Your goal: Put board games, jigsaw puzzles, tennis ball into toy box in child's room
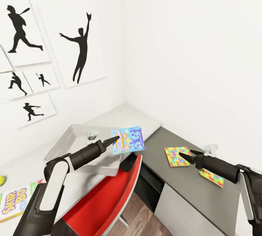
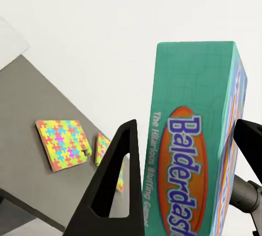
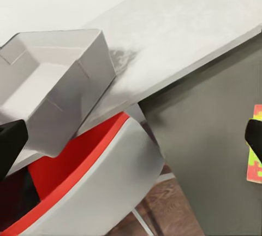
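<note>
Balderdash board game box point(image 1: 128, 140) is clamped in the left gripper point(image 1: 115, 139), held in the air over the right-hand rim of the toy box point(image 1: 69, 139). In the left wrist view the fingers point(image 2: 112, 184) close on the box's two broad faces, and its teal edge with the "Balderdash" lettering point(image 2: 188, 159) faces the camera.

The toy box is a grey open-topped tray resting on the pale table point(image 1: 22, 170), with one corner projecting past the table edge above the red chair point(image 1: 105, 201); the right wrist view shows its interior point(image 3: 38, 86) and the chair back point(image 3: 93, 176) beneath.

Right gripper point(image 1: 186, 154) hovers over the dark grey desk point(image 1: 189, 188), fingers parted and holding nothing. Its tips lie at the edge of the farther jigsaw puzzle, which lies flat on the desk; contact cannot be confirmed. A second jigsaw puzzle point(image 1: 212, 177) lies flat just to the right, partly hidden by the right arm.

A Skip-Bo game box point(image 1: 14, 203) and the tennis ball point(image 1: 2, 180) sit on the pale table at the head view's far left.
</note>
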Controlling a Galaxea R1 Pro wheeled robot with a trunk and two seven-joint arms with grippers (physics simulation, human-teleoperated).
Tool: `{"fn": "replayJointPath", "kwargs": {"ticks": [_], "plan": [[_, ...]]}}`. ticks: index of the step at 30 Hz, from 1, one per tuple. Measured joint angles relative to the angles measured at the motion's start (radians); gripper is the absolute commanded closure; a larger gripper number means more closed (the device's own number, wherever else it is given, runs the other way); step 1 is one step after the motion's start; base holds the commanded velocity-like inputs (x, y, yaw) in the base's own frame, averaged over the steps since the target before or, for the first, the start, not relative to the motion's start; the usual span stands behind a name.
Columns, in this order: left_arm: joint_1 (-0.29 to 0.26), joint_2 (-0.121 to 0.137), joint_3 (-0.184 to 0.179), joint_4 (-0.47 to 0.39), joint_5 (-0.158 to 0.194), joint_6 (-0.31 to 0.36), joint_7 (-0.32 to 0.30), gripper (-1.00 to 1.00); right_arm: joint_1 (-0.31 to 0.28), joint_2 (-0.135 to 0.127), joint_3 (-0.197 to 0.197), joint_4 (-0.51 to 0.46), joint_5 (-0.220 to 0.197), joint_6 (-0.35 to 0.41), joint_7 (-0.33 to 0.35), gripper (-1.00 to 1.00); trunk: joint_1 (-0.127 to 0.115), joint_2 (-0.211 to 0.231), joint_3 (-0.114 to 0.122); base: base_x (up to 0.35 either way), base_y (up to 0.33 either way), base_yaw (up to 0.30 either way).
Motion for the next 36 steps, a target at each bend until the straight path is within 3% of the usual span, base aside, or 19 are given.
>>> {"fn": "replayJointPath", "kwargs": {"ticks": [10, 14, 18, 25, 32, 36], "plan": [[-0.001, -0.002, -0.013, 0.000, 0.006, 0.004, -0.006, 1.00, -0.001, -0.006, 0.000, 0.000, -0.001, 0.004, 0.004, -1.00, 0.000, 0.000, 0.000, 0.000, 0.000, 0.124], [-0.012, -0.001, -0.067, 0.001, 0.007, 0.005, -0.008, 1.00, -0.001, -0.008, 0.000, 0.000, -0.002, 0.008, 0.053, -1.00, 0.000, 0.000, 0.000, 0.000, 0.000, 0.027], [-0.028, -0.002, -0.127, 0.003, 0.006, 0.006, -0.007, 1.00, -0.001, -0.010, -0.002, 0.000, -0.002, 0.019, 0.169, -1.00, 0.000, 0.000, 0.000, 0.000, 0.000, 0.012], [-0.047, -0.002, -0.193, 0.009, 0.004, 0.006, -0.004, 1.00, -0.004, -0.012, -0.003, 0.001, 0.001, 0.080, 0.317, -1.00, 0.000, 0.000, 0.000, 0.000, 0.000, 0.004], [-0.057, -0.004, -0.242, 0.014, 0.002, 0.005, 0.010, 1.00, -0.005, -0.030, 0.002, 0.003, -0.004, 0.118, 0.368, -1.00, 0.000, 0.000, 0.000, 0.000, 0.000, 0.000], [-0.059, -0.005, -0.271, 0.016, 0.000, 0.004, 0.047, 1.00, -0.006, -0.035, 0.005, 0.005, -0.008, 0.128, 0.377, -1.00, 0.000, 0.000, 0.000, 0.000, 0.000, 0.000]]}}
